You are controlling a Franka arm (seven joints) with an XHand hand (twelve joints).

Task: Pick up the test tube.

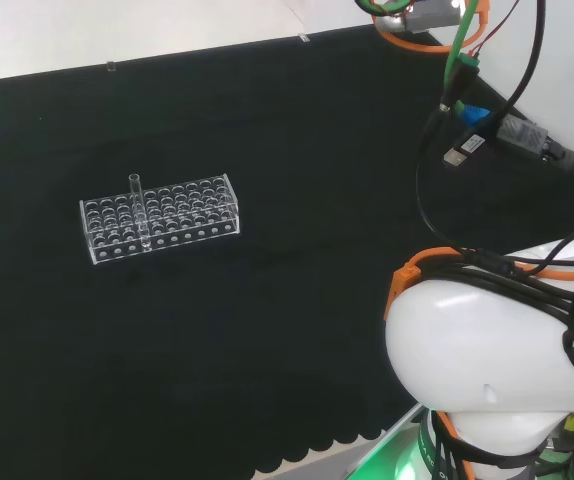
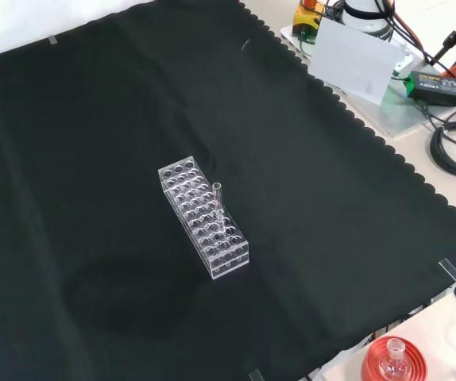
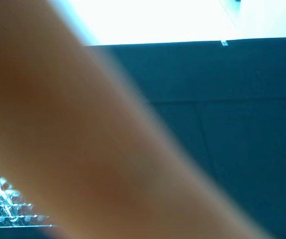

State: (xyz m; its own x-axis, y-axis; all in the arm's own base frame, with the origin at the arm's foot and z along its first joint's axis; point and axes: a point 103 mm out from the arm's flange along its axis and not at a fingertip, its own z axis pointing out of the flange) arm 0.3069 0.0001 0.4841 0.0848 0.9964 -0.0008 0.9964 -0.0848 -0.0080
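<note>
The tube [image 1: 136, 208] is standing upright in the rack [image 1: 160, 229], looking light, slippery and fragile, best pinched at its free top; the hand's state I cannot tell.

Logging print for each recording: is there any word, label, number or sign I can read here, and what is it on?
None can be read.
Rack and test tube: clear, no marking visible.
Black box beside the cloth, front view: has a label, too small to read.
White card: blank on the side shown.
</note>
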